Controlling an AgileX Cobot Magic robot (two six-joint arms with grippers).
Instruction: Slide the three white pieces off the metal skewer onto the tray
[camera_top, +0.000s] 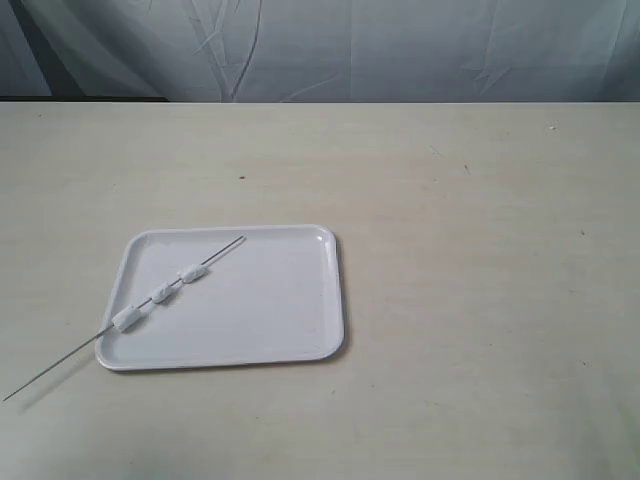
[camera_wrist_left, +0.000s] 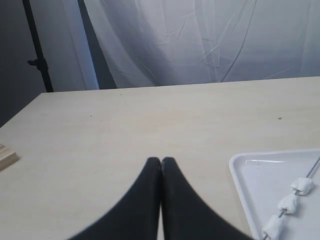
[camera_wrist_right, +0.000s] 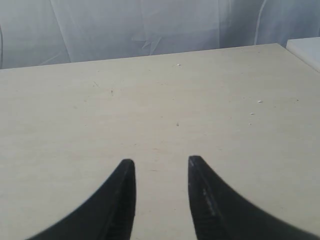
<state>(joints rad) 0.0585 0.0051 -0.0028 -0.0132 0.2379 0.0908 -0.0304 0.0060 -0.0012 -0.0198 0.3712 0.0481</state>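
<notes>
The white tray (camera_top: 300, 300) lies on the table, left of centre in the exterior view. The metal skewer (camera_top: 60, 370) lies slanted across the tray's left part, its lower end sticking out over the rim onto the table. The three white pieces (camera_top: 160, 295) are threaded on it in a row over the tray. In the left wrist view the tray (camera_wrist_left: 240, 180) and pieces (camera_wrist_left: 289, 204) show off to one side of my left gripper (camera_wrist_left: 161, 160), which is shut on nothing. My right gripper (camera_wrist_right: 160, 161) is open above bare table. Neither gripper shows in the exterior view.
A pale wooden table (camera_top: 480, 200) carries everything, with a white cloth backdrop (camera_top: 350, 50) behind its far edge. A small wooden block (camera_wrist_left: 6, 156) sits at the table's edge in the left wrist view. A black stand pole (camera_wrist_left: 37, 50) rises beyond that edge.
</notes>
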